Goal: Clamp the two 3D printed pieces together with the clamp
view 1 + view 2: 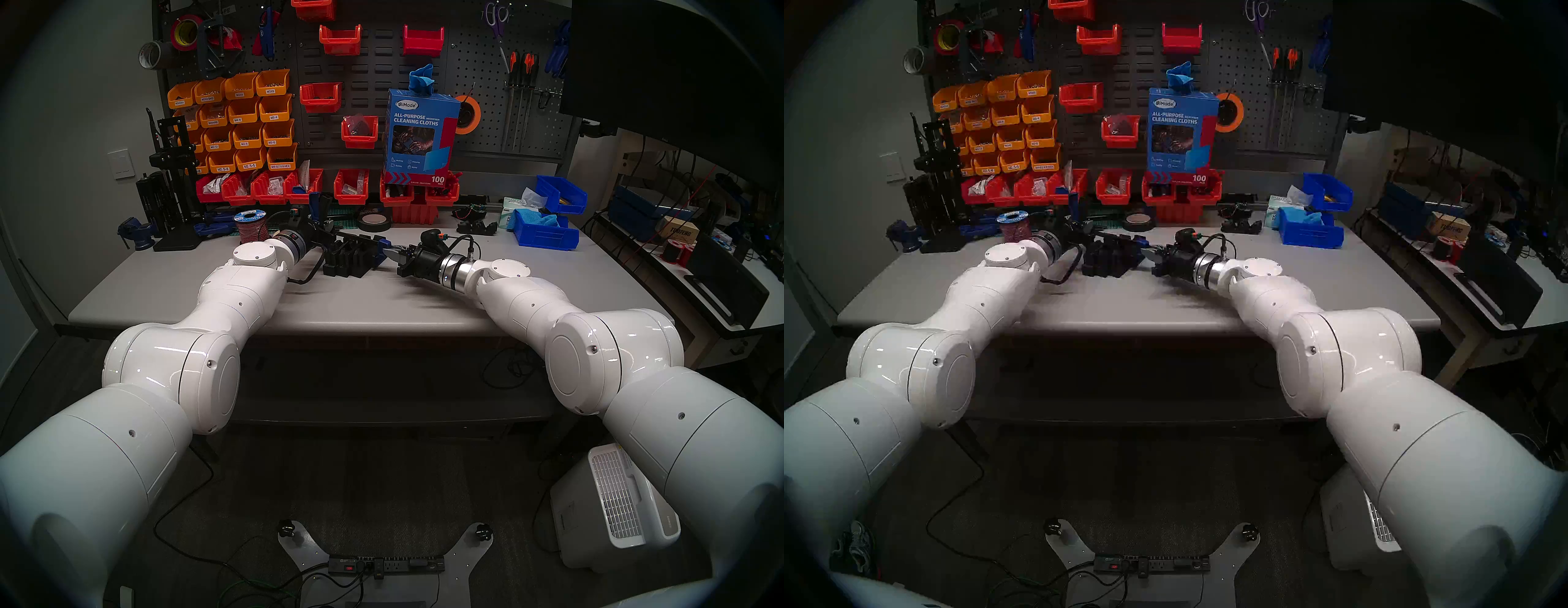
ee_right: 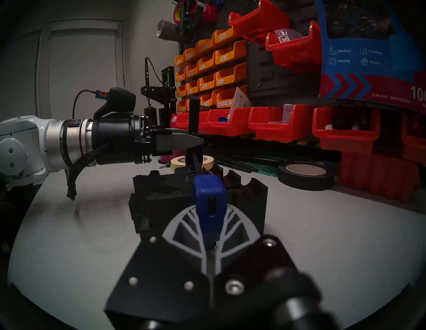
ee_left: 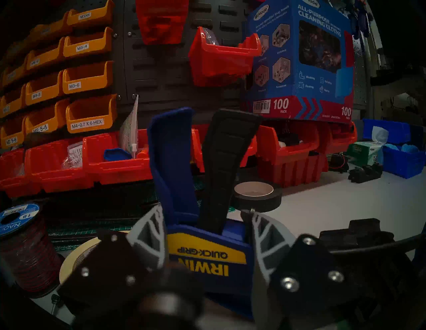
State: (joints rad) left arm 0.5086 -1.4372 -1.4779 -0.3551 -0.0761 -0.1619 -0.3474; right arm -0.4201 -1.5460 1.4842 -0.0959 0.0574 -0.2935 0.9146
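A: On the tabletop (image 1: 382,305), left of the black printed pieces (image 1: 345,261), the left gripper (image 3: 207,244) is wrapped around the body of the clamp (image 3: 207,255). Its two grey fingers (image 3: 149,239) sit on either side of the yellow label, with the blue handle and the black trigger sticking up past them.

B: So the clamp is picked up. Is it over the pieces yet?

A: It looks so. From the right wrist, the thin black bar runs across the top of the pieces, which stand together as one dark block near the middle of the tabletop, in front of the roll of black tape (image 1: 373,221).

B: And right of the pieces?

A: The right gripper (image 2: 211,251) is fully closed on the small blue end piece of the clamp's bar, just on the near side of the block in its own view.

B: Are the pieces squeezed yet?

A: I cannot tell. Neither jaw pad is clearly seen pressing on the block; the dark plastic swallows the detail. The trigger stands well apart from the handle and nothing is on it.

B: What would you call done, then?

A: Clamp gripped at both ends and laid across the pieces. Left, by my reading: seat the jaws on the two outer faces, pump the trigger until they bite, then let go.
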